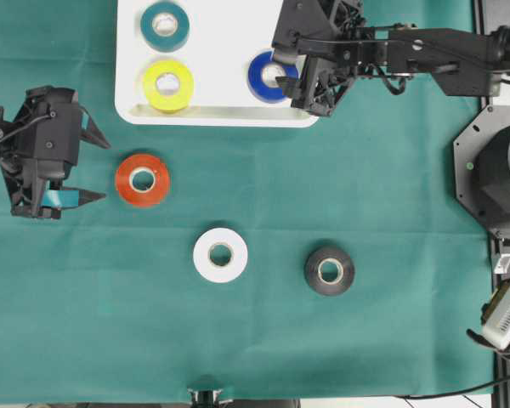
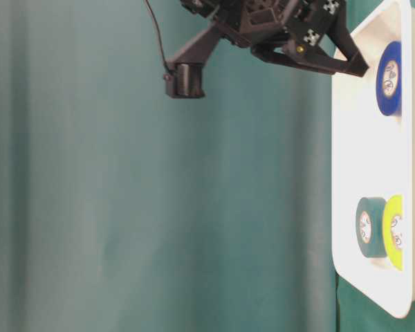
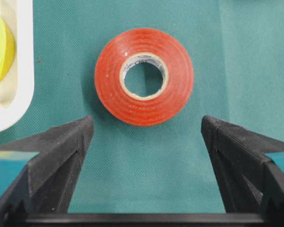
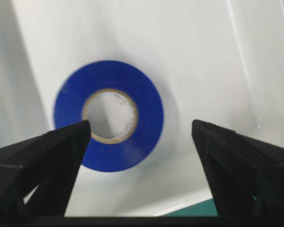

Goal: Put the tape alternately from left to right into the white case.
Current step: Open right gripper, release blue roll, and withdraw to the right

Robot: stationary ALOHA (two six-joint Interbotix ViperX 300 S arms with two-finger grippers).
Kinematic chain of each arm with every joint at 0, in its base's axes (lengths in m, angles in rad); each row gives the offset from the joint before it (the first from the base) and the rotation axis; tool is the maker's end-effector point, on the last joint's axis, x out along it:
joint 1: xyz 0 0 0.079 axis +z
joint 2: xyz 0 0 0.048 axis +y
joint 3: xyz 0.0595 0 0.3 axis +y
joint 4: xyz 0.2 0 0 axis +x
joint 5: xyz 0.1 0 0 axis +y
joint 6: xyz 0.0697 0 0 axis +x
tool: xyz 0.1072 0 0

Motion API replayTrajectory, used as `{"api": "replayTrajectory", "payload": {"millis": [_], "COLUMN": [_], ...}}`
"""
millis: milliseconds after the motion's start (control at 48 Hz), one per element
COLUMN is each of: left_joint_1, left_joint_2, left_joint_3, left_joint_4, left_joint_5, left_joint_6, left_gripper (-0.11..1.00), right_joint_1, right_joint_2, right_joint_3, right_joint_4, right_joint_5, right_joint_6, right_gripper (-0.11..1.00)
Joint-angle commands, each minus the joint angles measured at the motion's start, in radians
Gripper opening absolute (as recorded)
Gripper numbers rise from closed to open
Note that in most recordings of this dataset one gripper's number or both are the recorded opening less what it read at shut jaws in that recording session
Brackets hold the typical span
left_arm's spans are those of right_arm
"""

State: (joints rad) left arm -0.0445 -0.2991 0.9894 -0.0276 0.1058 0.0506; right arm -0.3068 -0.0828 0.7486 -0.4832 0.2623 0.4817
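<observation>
six tape rolls [image 1: 144,179], one white case [image 1: 229,51], two grippers [image 1: 76,166]

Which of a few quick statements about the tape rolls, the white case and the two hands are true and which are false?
1. The blue roll lies inside the white case. True.
2. The red roll is in the case. False: it lies on the green cloth, in front of the left hand.
3. The right hand is clamped on the blue roll. False: its jaws stand open over it.
4. Three rolls are in the case: teal, yellow and blue. True.
5. The white roll and black roll lie on the cloth. True.
</observation>
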Motion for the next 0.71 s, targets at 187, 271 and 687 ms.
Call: {"api": "replayTrajectory", "payload": {"millis": [187,271,687], "left_joint_1": [-0.003,-0.003,-0.003], "left_joint_2": [-0.008,-0.008,-0.008], "left_joint_3": [-0.017,-0.017,-0.017], "left_joint_4": [-0.002,0.000,-0.002], "left_joint_5": [-0.008,-0.006,-0.008], "left_joint_6": [-0.002,-0.002,-0.005], "left_gripper": [1.00,1.00,1.00], "right_joint_1": [0.081,0.107,0.224], "right_joint_2": [-0.107,-0.127,-0.176], "right_joint_3": [0.051,0.077,0.152], "right_joint_4": [0.003,0.005,0.009], "right_joint_5": [-0.092,-0.129,-0.261], "right_joint_6": [0.003,0.003,0.005], "right_gripper": [0.74,0.74,0.74]}}
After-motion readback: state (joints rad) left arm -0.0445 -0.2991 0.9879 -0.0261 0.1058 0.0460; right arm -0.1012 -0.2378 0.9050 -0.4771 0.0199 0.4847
